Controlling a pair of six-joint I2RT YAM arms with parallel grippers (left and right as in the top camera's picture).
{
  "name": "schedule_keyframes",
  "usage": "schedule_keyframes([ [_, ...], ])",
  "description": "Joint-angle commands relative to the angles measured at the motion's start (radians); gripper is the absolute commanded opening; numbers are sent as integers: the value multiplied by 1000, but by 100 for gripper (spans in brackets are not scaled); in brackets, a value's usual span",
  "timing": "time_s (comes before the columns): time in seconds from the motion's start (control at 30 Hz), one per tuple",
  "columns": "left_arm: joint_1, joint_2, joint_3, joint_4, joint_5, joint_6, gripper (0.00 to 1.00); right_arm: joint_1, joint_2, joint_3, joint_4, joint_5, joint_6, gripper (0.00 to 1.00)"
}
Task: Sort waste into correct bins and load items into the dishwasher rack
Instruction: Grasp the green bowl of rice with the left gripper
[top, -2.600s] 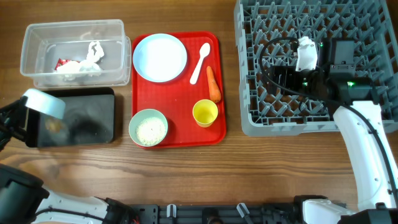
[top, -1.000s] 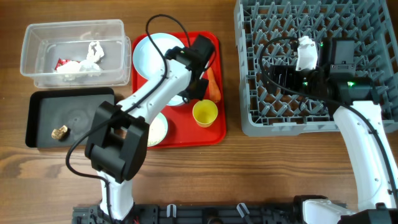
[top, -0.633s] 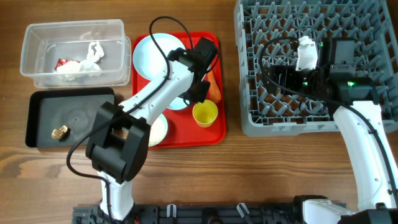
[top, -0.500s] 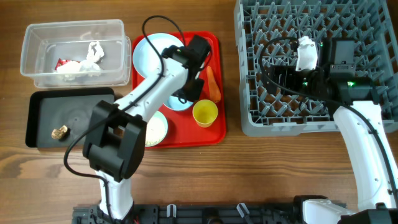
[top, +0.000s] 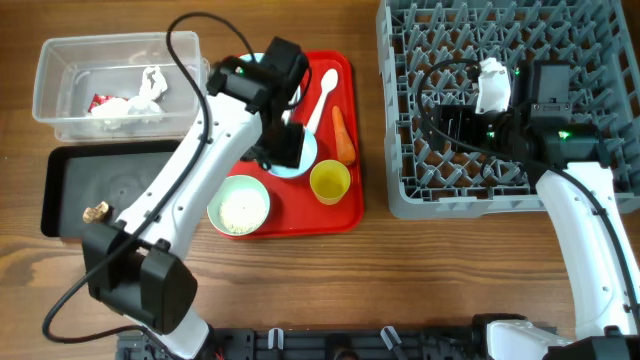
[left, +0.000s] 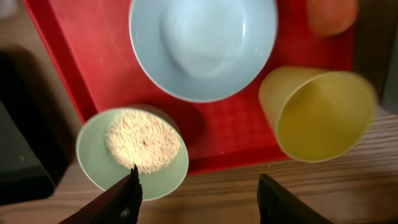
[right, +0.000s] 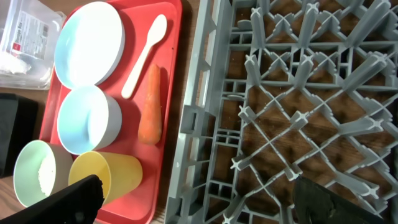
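Carrot (top: 343, 135) is recorded lying lengthwise on the red tray (top: 300, 215), between the white spoon (top: 322, 98) and the yellow cup (top: 330, 181), and clear of both. Rice (left: 142, 140) is seen heaped in the pale green bowl (top: 239, 205) at the near left corner of the red tray. A small blue bowl (left: 203, 43) is seen with nothing in it, just beside the pale green bowl and the yellow cup. The blue plate (right: 90, 42) is placed at the far left of the red tray. In the overhead view it is largely covered by the left arm.

Red wrapper (top: 100, 101) and crumpled tissue (top: 140, 95) are found together inside the clear tub (top: 70, 70). A brown scrap (top: 96, 212) is found on the black tray (top: 70, 180), towards its near edge. Clear tub and black tray are set one behind the other, left of the red tray on the table (top: 300, 280).

Left gripper (left: 199, 199): held above the red tray, over the small blue bowl. Its fingers are about half open and nothing is gripped.

Right gripper (right: 199, 205): held above the dishwasher rack (top: 420, 40), which is set right of the red tray. Its fingers are spread wide and nothing is gripped.
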Motion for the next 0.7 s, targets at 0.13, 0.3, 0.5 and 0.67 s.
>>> schedule_keyframes([
  [0.13, -5, 24, -359, 204, 75, -122, 55, 2, 8, 16, 3, -1, 0, 100],
  [0.3, -6, 24, -476, 327, 71, -194, 42, 2, 8, 16, 2, -1, 0, 100],
  [0.5, -5, 24, -566, 430, 63, -229, 24, 2, 8, 16, 3, -1, 0, 100],
  [0.67, -5, 22, -560, 439, 64, -229, 23, 2, 8, 16, 3, -1, 1, 100],
])
